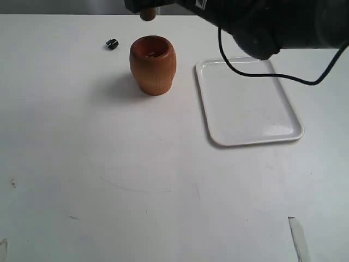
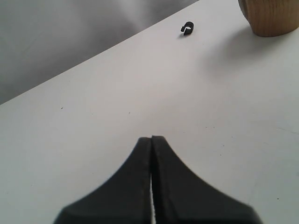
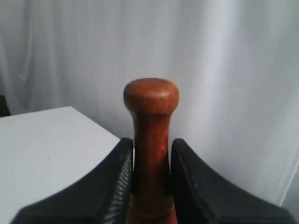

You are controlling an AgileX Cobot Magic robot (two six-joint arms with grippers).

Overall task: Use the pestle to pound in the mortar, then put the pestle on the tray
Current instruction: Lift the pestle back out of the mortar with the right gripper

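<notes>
Right wrist view: right end effector clamps the pestle while left end effector sits clenched, empty.

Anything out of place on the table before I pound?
One stray item: a small black clip lies left of the mortar in the exterior view, apart from it. The mortar stands upright; the tray lies flat.

No text, brand, number or sign can be read in any of the views. The only candidate is a small white mark on the black housing of the right arm at the far edge of the scene. It is cut off by the frame and too small and blurred to make out.
</notes>
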